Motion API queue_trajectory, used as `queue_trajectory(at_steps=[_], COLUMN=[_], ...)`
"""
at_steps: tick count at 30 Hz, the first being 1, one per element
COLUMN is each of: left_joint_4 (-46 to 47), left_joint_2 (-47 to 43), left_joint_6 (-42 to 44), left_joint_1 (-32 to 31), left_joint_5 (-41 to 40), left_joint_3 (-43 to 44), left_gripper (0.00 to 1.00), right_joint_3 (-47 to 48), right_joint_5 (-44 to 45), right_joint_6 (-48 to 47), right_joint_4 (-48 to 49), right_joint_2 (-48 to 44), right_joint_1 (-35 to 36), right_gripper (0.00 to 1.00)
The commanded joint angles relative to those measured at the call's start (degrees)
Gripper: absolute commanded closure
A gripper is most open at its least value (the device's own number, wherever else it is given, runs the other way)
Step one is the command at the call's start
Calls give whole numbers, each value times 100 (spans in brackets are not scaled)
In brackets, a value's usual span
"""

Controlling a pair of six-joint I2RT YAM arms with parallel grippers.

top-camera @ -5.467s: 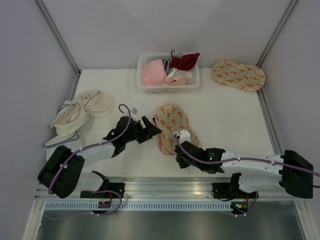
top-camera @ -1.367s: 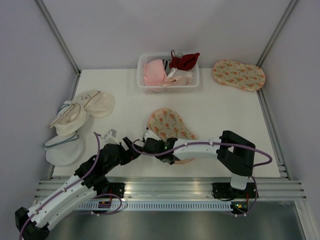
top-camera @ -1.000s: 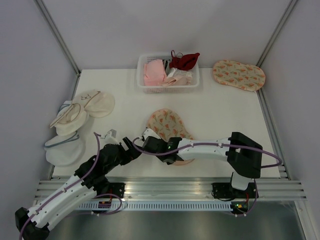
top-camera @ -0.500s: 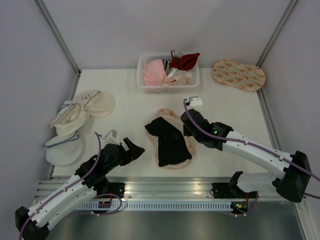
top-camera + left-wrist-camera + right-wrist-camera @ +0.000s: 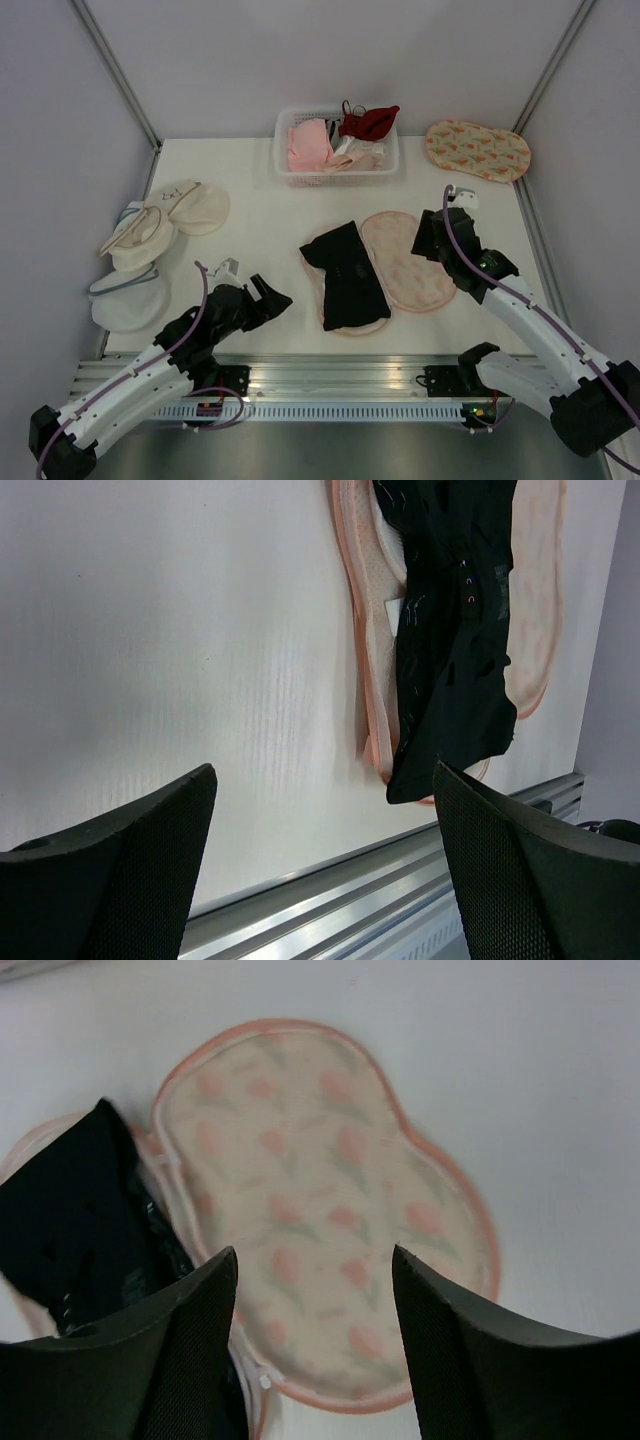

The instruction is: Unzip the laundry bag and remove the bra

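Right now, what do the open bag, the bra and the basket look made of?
Open bag: soft, padded-looking cloth, matte, printed; it lies limp.
Bra: thin black fabric, matte; creased and draped.
Basket: likely rigid white plastic, given its slotted walls.

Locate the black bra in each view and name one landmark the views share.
Top external: bra at centre, on the left half of the laundry bag.
Left wrist: bra upper right.
Right wrist: bra left edge.
Shared landmark: the laundry bag's open flap beside the bra.
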Motion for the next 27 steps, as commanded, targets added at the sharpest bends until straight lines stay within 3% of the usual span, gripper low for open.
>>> queue_trajectory(at_steps=[1,3,8,22,25,26,27], left_joint_4=[270,296,331,384,375,384,375], left_joint_2=[102,129,156,156,121,120,129], left_joint_6=[120,111,120,111,102,102,94], left_joint_1=[-15,-7,-15,-15,-15,-15,-15], left_joint_5=[150,168,203,203,186,186,177], left_joint_3=[220,202,159,132,114,106,97], left_gripper=[8,8,8,8,8,8,8], right_joint_3=[-54,-19,-124,421,447,439,412], right_joint_5=[-1906,-2768,-3815,-3633,-3746,-3973,-4176], right_joint_6=[-852,-966,-985,-1002,-932,-923,-853], right_joint_4=[912,1123,1895,2424,2556,2678,2793], right_joint_2=[140,596,1589,3357,3515,3533,3551], right_joint_1=[8,8,17,833,975,1001,1036], right_gripper=[31,29,28,29,41,56,77])
